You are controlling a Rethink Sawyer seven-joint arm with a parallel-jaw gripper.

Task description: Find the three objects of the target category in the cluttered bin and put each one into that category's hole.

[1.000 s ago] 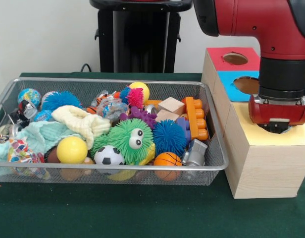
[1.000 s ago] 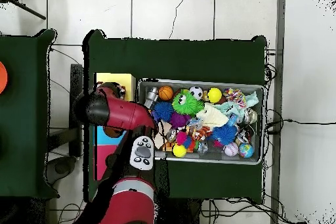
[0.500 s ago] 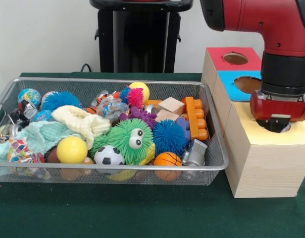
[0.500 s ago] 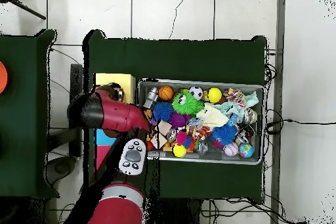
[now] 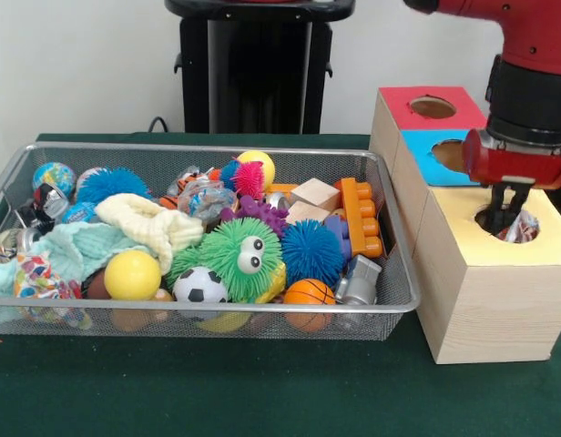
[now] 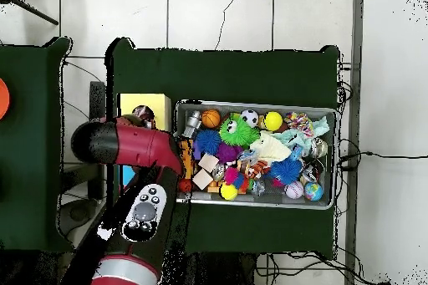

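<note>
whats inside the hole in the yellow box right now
A printed cloth shows at the rim of the hole, with the pincer above it. Deeper inside is hidden.

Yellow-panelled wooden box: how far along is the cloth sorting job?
Not done yet: one printed fabric cloth sits in the round hole of the yellow-panelled wooden box, below the pincer. In hand: that same cloth. Left: another printed cloth lies in the silver wire mesh bin, at its corner.

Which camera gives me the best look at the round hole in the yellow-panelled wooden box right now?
The front view: the round hole in the yellow-panelled wooden box shows clearly, with the gripper reaching into it and patterned fabric inside. In the overhead view the red arm covers part of the panel; the hole shows small at its edge.
</note>
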